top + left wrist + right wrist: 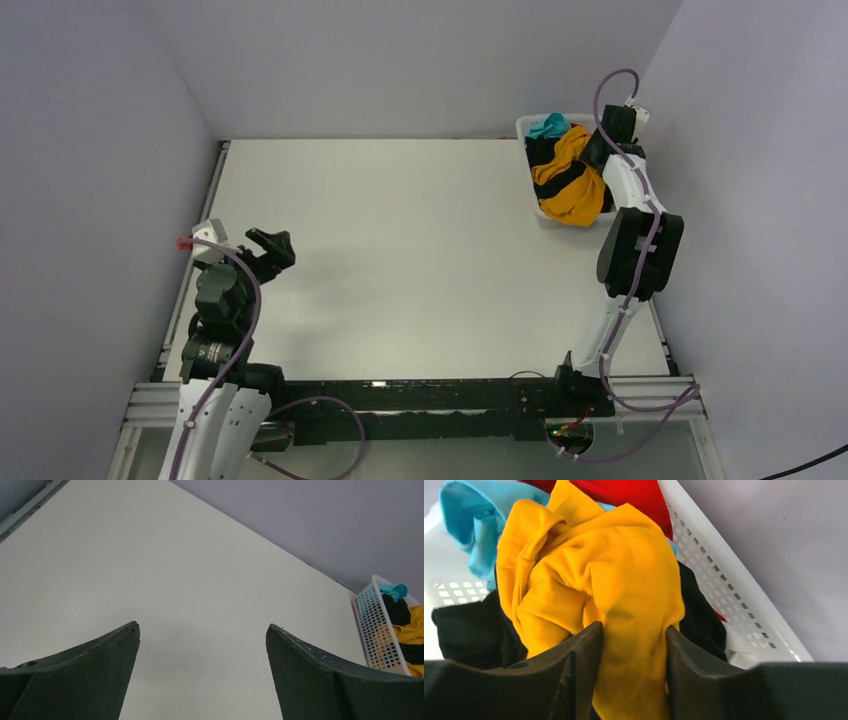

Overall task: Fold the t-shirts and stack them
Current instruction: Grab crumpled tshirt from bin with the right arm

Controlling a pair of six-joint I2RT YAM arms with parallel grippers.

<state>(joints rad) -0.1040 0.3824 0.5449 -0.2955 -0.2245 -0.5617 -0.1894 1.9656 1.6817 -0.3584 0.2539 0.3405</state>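
One crumpled mustard shirt (594, 570) pinched in right claw (633, 628); left claw (202, 626) spread wide.

Top view: fixed, high behind arm bases, looks down over whole table (400, 250); far.
Left wrist: low behind left fingers (90, 675), faces forward across table; basket (372, 630) far beyond fingertips.
Right wrist: just behind right fingers (569, 680), very near orange shirt (614, 580) between them; basket wall beyond.
Shared: basket and orange shirt in all three views.
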